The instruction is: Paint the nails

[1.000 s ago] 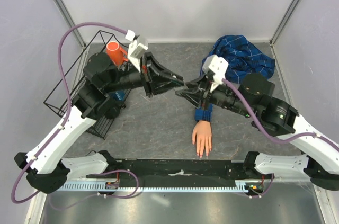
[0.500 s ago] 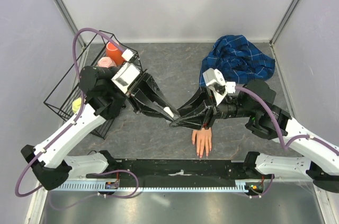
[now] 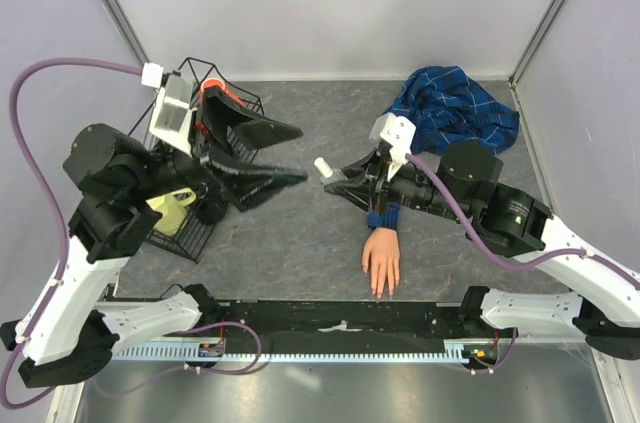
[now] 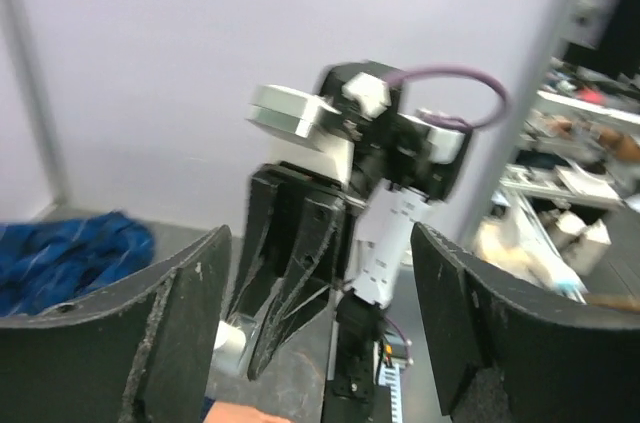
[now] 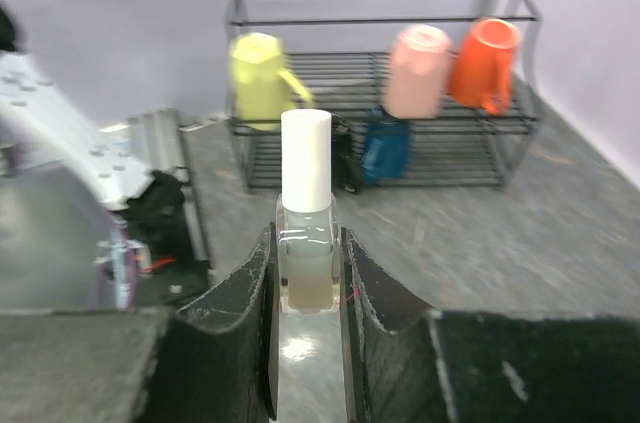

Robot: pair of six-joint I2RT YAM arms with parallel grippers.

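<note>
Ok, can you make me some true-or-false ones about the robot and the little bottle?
1. The right gripper is squeezing the little bottle. True.
2. The bottle's white cap has been taken off. False: the cap sits on top of the bottle.
3. The left gripper is holding the mannequin hand. False: it is open, holds nothing, and is away from the hand, high above the table.
4. An orange mug is in the wire rack. True.
5. The blue plaid cloth covers the whole mannequin hand. False: most of the cloth is bunched at the back of the table, and the hand lies bare nearer the front.
</note>
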